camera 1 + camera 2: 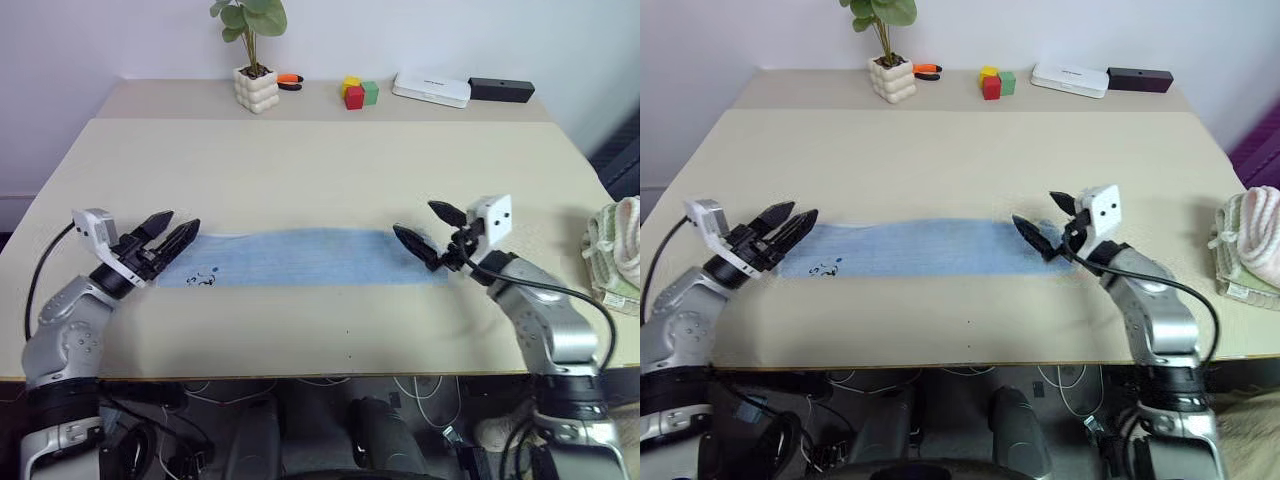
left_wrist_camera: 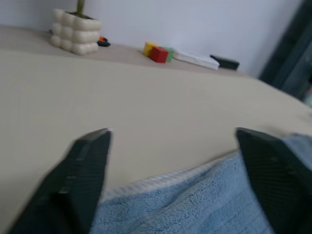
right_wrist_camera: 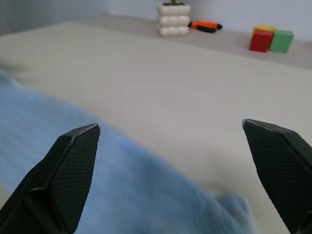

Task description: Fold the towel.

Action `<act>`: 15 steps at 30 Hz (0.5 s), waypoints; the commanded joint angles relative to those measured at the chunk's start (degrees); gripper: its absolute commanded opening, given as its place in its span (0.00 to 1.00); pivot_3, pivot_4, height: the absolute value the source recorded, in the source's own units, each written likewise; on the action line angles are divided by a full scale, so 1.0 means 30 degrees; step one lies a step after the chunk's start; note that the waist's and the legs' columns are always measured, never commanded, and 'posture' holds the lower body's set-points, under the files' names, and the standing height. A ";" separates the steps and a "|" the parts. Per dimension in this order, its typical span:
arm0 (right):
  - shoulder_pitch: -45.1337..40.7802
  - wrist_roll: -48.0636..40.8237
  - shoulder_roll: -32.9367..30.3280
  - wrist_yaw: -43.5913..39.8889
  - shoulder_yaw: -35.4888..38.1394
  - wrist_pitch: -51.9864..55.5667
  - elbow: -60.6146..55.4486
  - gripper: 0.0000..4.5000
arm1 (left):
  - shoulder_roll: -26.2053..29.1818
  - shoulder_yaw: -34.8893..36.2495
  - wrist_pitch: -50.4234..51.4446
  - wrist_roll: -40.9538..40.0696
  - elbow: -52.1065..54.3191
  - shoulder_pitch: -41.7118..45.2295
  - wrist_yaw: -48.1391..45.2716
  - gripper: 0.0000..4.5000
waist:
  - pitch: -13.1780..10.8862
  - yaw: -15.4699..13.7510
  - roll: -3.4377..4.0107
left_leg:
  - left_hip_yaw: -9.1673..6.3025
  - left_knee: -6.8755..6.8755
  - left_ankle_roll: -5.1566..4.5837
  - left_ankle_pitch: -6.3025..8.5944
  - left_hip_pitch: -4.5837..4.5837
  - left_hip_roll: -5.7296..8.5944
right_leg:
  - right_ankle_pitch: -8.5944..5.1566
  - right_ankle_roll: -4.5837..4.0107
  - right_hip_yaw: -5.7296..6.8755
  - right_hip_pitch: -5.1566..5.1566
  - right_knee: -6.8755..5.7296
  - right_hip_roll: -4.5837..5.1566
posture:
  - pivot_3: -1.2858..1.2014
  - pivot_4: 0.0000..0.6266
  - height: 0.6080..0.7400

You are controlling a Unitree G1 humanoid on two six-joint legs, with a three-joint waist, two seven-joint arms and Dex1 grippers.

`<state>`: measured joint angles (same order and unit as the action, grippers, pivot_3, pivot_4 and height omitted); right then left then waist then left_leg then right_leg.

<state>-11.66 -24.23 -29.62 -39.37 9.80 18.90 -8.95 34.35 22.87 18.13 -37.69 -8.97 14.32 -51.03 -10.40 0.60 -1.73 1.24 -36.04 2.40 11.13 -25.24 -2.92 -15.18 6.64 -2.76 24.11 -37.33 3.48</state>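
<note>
Across the middle of the beige table [image 1: 300, 160], the towel [image 1: 300, 258] lies flat as a long light blue strip, running from side to side between the two arms. Its long edges run parallel to the near table edge, with a band of bare tabletop between towel and that edge. A small dark printed mark [image 1: 203, 277] sits near the towel's left end.

Open room: the broad area of tabletop beyond the towel is bare up to the back row of objects. That row holds a potted plant [image 1: 254, 60], an orange-handled tool [image 1: 290, 80], coloured blocks [image 1: 358, 92], a white box [image 1: 431, 89] and a black box [image 1: 501, 90]. All stand well apart from the towel. A folded cream and pale green towel stack [image 1: 618, 252] rests at the right table edge, apart from the right arm.

Left gripper [image 1: 172, 236]: fingers spread, nothing held. It sits at the towel's left end; in the left wrist view the whitish hem [image 2: 146, 183] shows between the fingers [image 2: 80, 170].

Right gripper [image 1: 428, 232]: fingers spread wide, nothing held. It sits over the towel's right end; the fingertips are clear of the cloth. In the right wrist view the blue cloth lies below and between the fingers [image 3: 73, 165].
</note>
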 commanded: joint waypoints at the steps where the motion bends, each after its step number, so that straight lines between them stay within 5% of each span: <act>1: 0.0826 0.0138 -0.0653 -0.0848 0.0182 -0.1065 -0.1402 1.00 | 0.0494 -0.0428 -0.0240 0.0182 -0.0295 0.0813 -0.1189 0.99 | 0.0000 0.0016 0.0000 | 0.0002 0.0000 0.0000 0.0000 0.0000 -0.0001 | -0.0002 -0.0004 -0.0002 0.0000 0.0005 0.0000 | 0.52 0.24 1.00; 7: 0.2217 -0.2251 0.0451 0.1182 0.1966 0.1397 -0.2486 1.00 | 0.0311 -0.1211 -0.0812 0.0645 -0.1346 0.2299 -0.2342 0.99 | -0.0001 -0.0004 0.0000 | 0.0002 0.0001 0.0000 0.0000 -0.0002 -0.0003 | 0.0002 0.0002 -0.0004 0.0002 0.0005 -0.0004 | 0.52 0.24 1.00; 15: 0.4900 -1.1803 0.3285 0.8841 0.5683 0.8949 -0.6252 1.00 | -0.0189 -0.2404 -0.1652 0.0986 -0.2661 0.3636 -0.4765 0.99 | 0.0001 0.0027 0.0000 | -0.0001 0.0003 -0.0001 0.0000 -0.0008 -0.0003 | 0.0002 0.0000 -0.0004 -0.0004 0.0012 0.0006 | 0.52 0.24 1.00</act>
<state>2.58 -52.80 -20.33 -17.38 24.08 42.57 -23.76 33.35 15.78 14.58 -34.35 -17.46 23.85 -62.66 -10.40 0.69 -1.73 1.24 -36.02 2.40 11.13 -25.26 -2.93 -15.18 6.63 -2.77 24.11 -37.30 3.50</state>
